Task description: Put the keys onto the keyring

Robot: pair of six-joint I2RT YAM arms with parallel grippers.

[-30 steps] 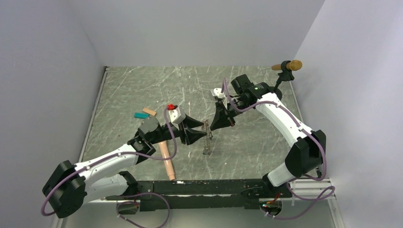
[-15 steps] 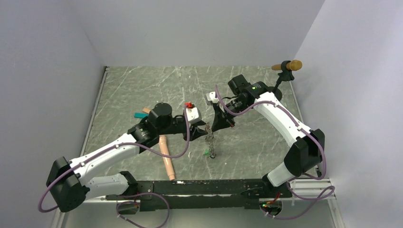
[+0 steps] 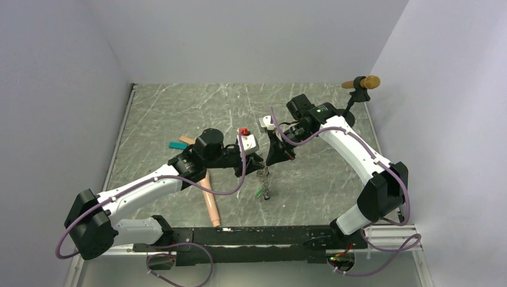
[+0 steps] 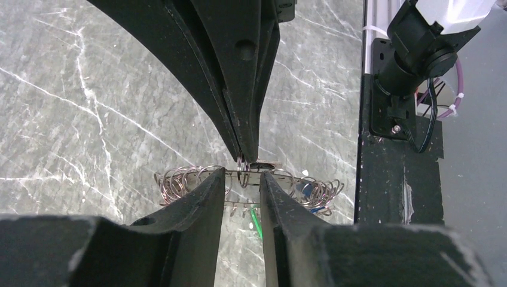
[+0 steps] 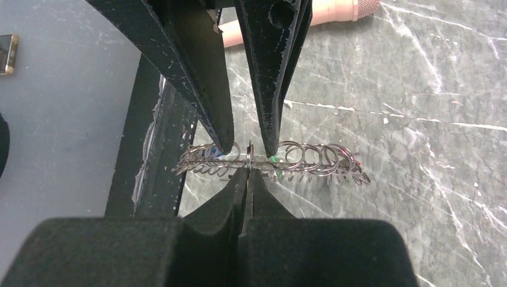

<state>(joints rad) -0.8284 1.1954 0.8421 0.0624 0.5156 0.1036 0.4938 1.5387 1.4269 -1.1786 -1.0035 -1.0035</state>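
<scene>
Right end effector (image 5: 246, 171) pinches the keyring (image 5: 311, 159); left end effector (image 4: 242, 177), apparently parted, straddles it.

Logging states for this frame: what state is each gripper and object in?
left gripper: open, fingers straddling the keyring.
right gripper: shut on the keyring.
keyring: hanging from the right gripper.
keys: green and blue heads among its loops.
peach cylinder: lying on the table.
teal block, tan block: lying flat.
</scene>
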